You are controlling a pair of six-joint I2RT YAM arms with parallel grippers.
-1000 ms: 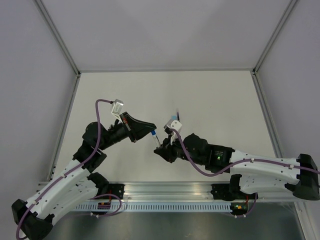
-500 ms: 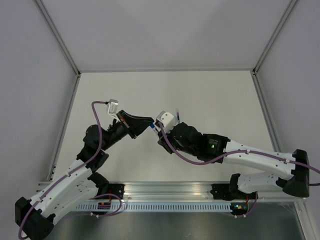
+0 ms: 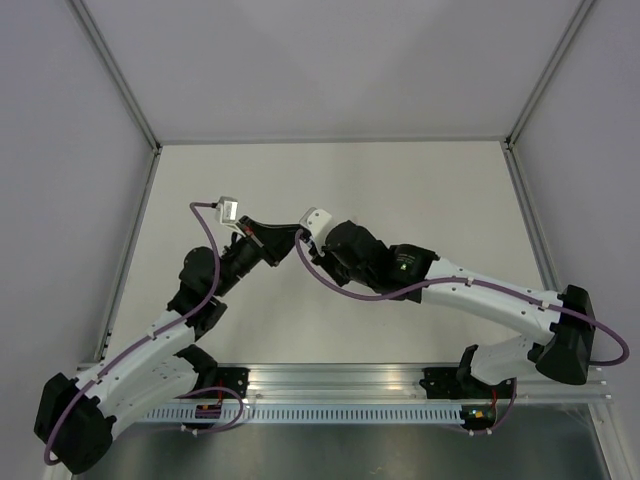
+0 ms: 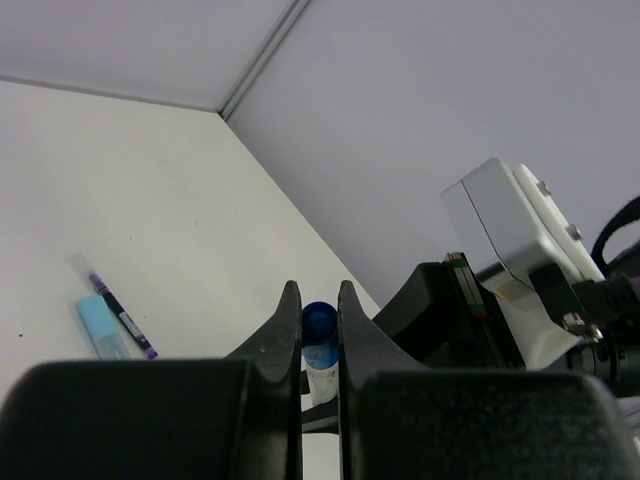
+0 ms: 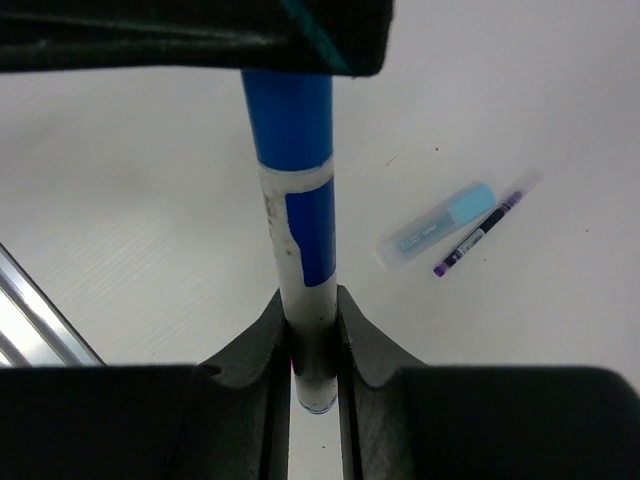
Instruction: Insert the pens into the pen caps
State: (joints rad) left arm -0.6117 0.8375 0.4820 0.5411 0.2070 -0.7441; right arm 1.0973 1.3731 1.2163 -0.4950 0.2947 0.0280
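Observation:
The dark blue pen cap [image 4: 320, 325] sits pinched between my left gripper [image 4: 317, 297] fingers, which are shut on it. The white-barrelled pen [image 5: 300, 260] with a blue label has its top end inside that cap [image 5: 290, 115]. My right gripper [image 5: 312, 300] is shut on the pen's lower barrel. In the top view the two grippers meet tip to tip, left [image 3: 288, 238] and right [image 3: 306, 244], above the table's middle, and the pen is hidden between them. A slim dark pen [image 5: 480, 235] with a purple end lies on the table beside a clear marker with a pale sky-blue cap [image 5: 437, 225].
The white table [image 3: 420, 180] is walled by grey panels with metal corner posts. The slim pen [image 4: 120, 315] and clear marker [image 4: 100, 328] lie together beyond the grippers. An aluminium rail [image 3: 340, 385] runs along the near edge.
The two grippers were apart a second ago. They have come together and shifted up in the top view, and the pen's end now sits inside the dark blue cap.

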